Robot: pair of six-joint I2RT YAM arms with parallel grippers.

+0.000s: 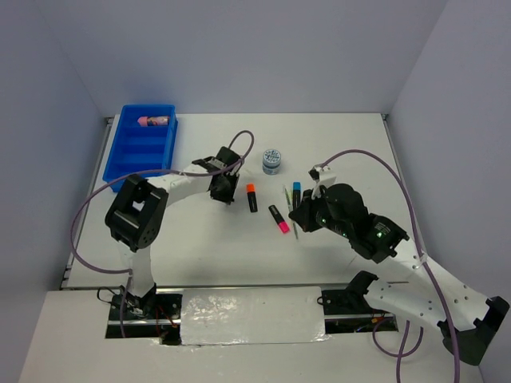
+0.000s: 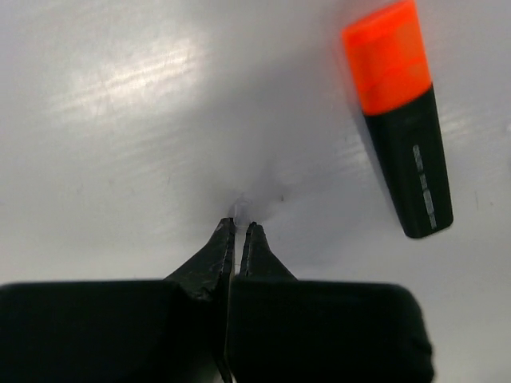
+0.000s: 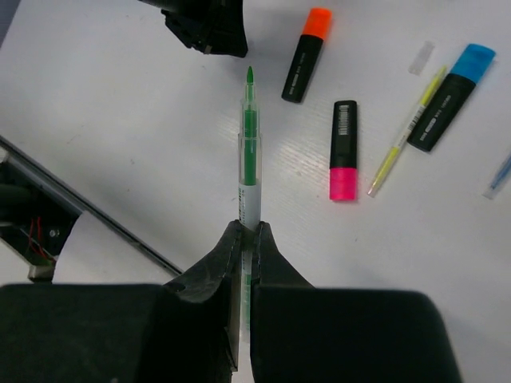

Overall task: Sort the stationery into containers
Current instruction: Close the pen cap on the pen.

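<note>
The bright blue tray (image 1: 132, 155) stands at the far left with a pink cylinder (image 1: 156, 121) in its far compartment. My right gripper (image 3: 249, 230) is shut on a thin green pen (image 3: 250, 152) and holds it above the table. Under it lie an orange-capped marker (image 3: 305, 54), a pink-capped marker (image 3: 344, 150), a blue-capped marker (image 3: 451, 96) and a thin yellow pen (image 3: 407, 132). My left gripper (image 2: 241, 227) is shut on a small clear cap, low over the table just left of the orange-capped marker (image 2: 399, 112). One patterned disc (image 1: 271, 161) sits behind the markers.
A small clear cap (image 3: 421, 57) lies by the yellow pen, and a thin blue pen (image 3: 499, 175) shows at the right edge. The left arm's cable (image 1: 239, 148) arches near the disc. The table's front edge (image 3: 96, 215) runs at the left of my right wrist view.
</note>
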